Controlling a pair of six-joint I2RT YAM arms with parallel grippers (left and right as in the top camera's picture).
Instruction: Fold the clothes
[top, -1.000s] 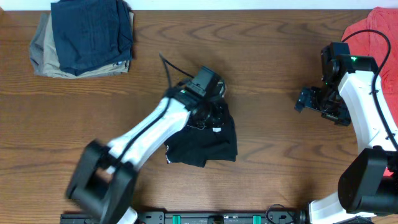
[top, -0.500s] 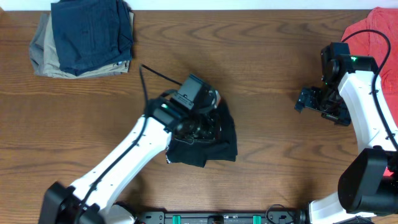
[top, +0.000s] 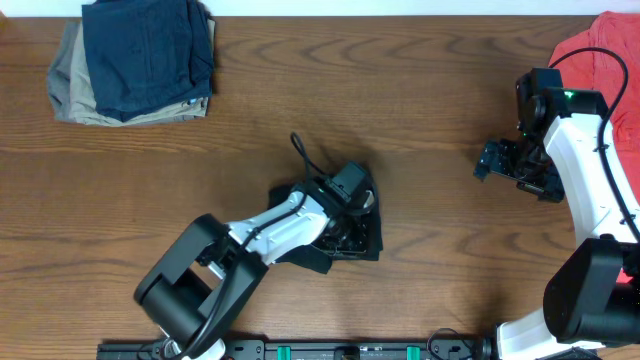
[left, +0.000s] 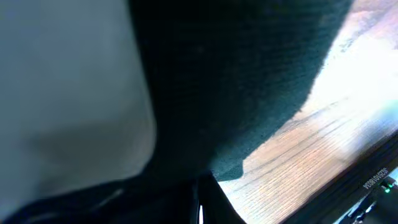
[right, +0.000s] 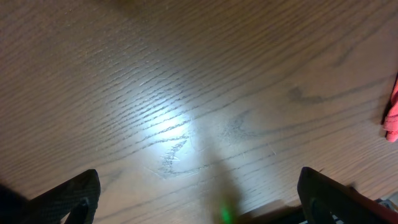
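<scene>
Overhead, black shirt (top: 355, 235): bunched in a dark heap on the tabletop (top: 430, 90), about midway between the left and right edges and closer to the robot's edge than to the far edge.
Overhead, left gripper (top: 342, 215): pressed down into the heap, its arm lying low across the wood from the robot's edge; the fingers are hidden in the fabric, so I cannot tell how they stand.
Overhead, right gripper (top: 487, 162): near the right edge, well apart from the black shirt, over bare wood.
Overhead, coral-red shirt (top: 600, 50): at the far right corner.
Overhead, navy garment (top: 145, 50): folded, stacked on a khaki garment (top: 72, 95) at the far left corner.
Left wrist, black shirt: dark knit fabric fills the middle of the view, a blurred pale surface to its left, wood grain showing lower right; the fingers cannot be made out.
Right wrist, fingertips (right: 68, 199): two dark tips at the lower corners, spread wide, only wood between them; a scrap of red cloth shows at the right border.
</scene>
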